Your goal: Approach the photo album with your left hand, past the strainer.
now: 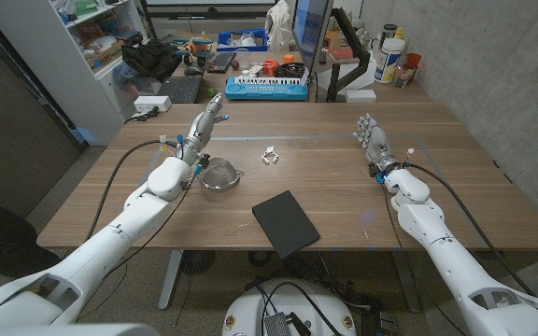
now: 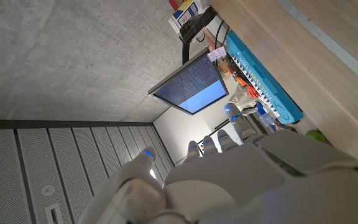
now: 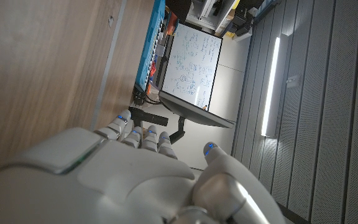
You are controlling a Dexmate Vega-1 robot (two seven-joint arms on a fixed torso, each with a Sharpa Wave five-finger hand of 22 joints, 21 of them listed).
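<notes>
Wooden desk (image 1: pixel 362 201): black photo album (image 1: pixel 286 223) near front edge, centre. Metal strainer (image 1: pixel 219 175) just beyond, leftward, beside left arm. Left robot hand (image 1: pixel 207 119) raised past strainer, fingers extended, holding nothing. Right robot hand (image 1: pixel 372 137) spread, empty, well apart.

Black photo album (image 1: pixel 286 222) lies flat, closed, near metal strainer (image 1: pixel 219 175).
</notes>
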